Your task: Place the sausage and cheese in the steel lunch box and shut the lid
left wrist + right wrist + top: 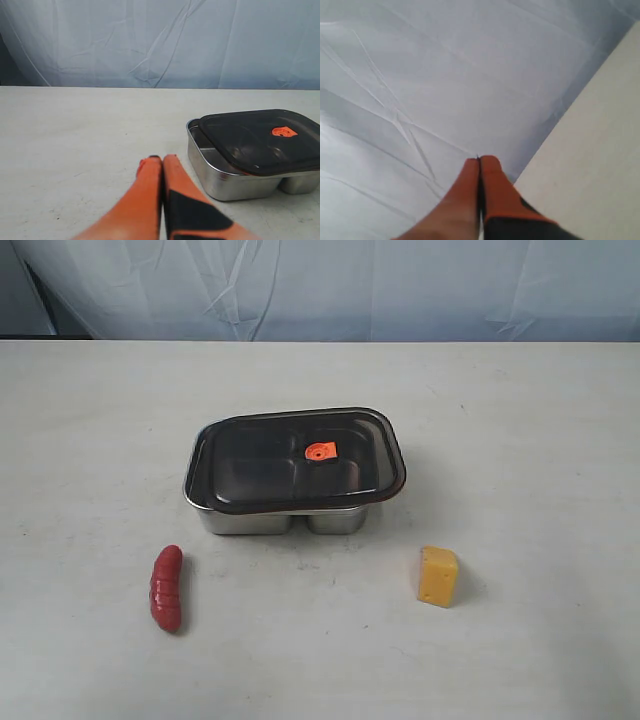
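The steel lunch box (250,521) stands mid-table with the dark lid (270,465) lying askew on top, its orange valve tab (321,451) showing. The red sausage (167,588) lies on the table to the box's front left. The yellow cheese (438,576) stands to its front right. Neither arm shows in the exterior view. In the left wrist view my left gripper (161,159) is shut and empty, well above the table beside the steel lunch box (235,180) and its lid (250,142). My right gripper (479,160) is shut and empty, pointing at the backdrop.
A white wrinkled cloth backdrop (330,285) hangs behind the table's far edge. The pale tabletop (520,420) stretches around the box on every side.
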Tool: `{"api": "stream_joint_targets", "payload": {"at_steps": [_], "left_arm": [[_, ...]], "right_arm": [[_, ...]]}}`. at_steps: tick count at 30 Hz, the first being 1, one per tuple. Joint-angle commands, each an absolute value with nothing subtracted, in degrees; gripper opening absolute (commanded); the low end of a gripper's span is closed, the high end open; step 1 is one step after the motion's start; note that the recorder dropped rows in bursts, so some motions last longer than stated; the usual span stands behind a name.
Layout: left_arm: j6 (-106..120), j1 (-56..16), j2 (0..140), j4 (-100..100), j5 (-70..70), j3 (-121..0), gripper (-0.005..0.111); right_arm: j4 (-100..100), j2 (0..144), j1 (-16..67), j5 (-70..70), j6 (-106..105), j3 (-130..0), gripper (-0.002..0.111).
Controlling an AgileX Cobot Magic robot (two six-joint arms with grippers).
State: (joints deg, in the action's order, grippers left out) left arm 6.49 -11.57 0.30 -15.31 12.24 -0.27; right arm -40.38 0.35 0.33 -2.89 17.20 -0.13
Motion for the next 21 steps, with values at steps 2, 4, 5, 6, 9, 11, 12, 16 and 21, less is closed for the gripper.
{"api": "stream_joint_targets", "payload": {"at_steps": [2, 4, 5, 6, 9, 11, 12, 16, 21], "left_arm": [[6.54, -11.37, 0.00, -15.39, 11.97, 0.00, 0.000], [6.54, -11.37, 0.00, -15.39, 11.97, 0.00, 0.000], [6.54, -11.37, 0.00, -15.39, 11.97, 0.00, 0.000], [6.54, -11.37, 0.00, -15.39, 11.97, 0.00, 0.000], [6.54, -11.37, 0.00, -15.39, 11.97, 0.00, 0.000], [6.54, -11.37, 0.00, -15.39, 11.97, 0.00, 0.000], [6.54, -11.37, 0.00, -15.39, 11.97, 0.00, 0.000], [6.54, -11.37, 0.00, -15.39, 11.97, 0.00, 0.000], [6.54, -11.37, 0.00, -15.39, 11.97, 0.00, 0.000]], "right_arm": [[-56.85, 0.00, 0.11, -23.88, -14.60, -6.23, -0.001], [-65.03, 1.88, 0.11, -28.26, -31.14, -9.85, -0.001], [-64.41, 6.79, 0.11, -29.27, -30.87, -11.15, -0.001], [-63.61, 10.28, 0.11, -29.92, -30.87, -11.75, -0.001], [-60.87, 26.37, 0.11, -33.88, -35.27, -14.19, -0.001], [-60.58, 39.52, 0.11, -38.29, -39.90, -17.71, -0.001], [-60.58, 46.15, 0.11, -40.95, -42.05, -20.22, -0.001], [-66.83, 71.05, 0.00, -53.18, -48.50, -31.84, -0.001], [-77.38, 92.58, 0.11, -69.96, -58.94, -45.35, -0.001]]}}
